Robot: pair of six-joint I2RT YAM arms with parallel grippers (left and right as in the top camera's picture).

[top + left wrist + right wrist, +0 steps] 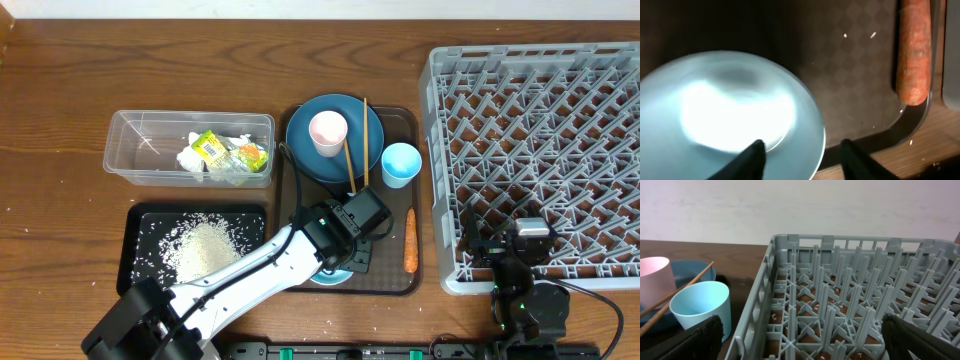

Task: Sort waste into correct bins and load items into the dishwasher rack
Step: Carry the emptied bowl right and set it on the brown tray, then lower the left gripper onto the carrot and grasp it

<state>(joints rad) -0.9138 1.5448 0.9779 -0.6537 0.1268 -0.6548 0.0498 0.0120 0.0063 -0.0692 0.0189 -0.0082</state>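
Left tool [801,146] spread, straddling rim of light blue bowl [730,110] on brown serving tray [855,85], carrot [914,55] near; right tool [801,325] spread wide at dishwasher rack [840,280] near edge; rice [205,250] on black tray [135,215], wrapper [210,148] in clear tub [125,150] farther back

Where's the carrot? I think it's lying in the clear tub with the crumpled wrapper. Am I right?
Not quite. The carrot is lying on the brown serving tray, near its right edge, not in the clear tub. The crumpled wrapper really is in that tub. The overhead view shows it.
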